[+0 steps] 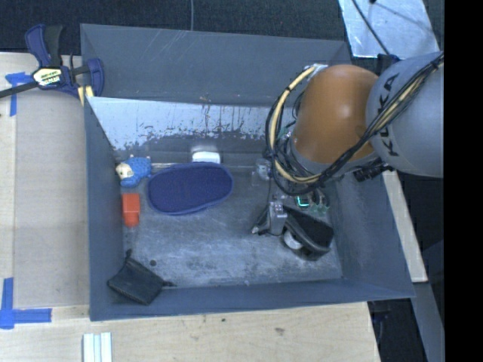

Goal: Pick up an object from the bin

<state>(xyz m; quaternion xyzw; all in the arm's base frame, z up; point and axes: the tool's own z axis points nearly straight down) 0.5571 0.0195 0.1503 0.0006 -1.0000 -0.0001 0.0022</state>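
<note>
My gripper (276,219) hangs low over the bin floor in the right half, under the arm's orange cover. A dark rounded thing with a pale edge (309,237) lies right beside it, toward the bin's right front; whether the two touch I cannot tell. A flat blue oval pad (189,188) rests on the floor to the gripper's left, well apart from it.
At the far left lie an orange block (131,208) and a small blue and yellow toy (133,170). A white piece (205,156) sits against the back wall. A black wedge-shaped thing (136,283) lies in the front left corner.
</note>
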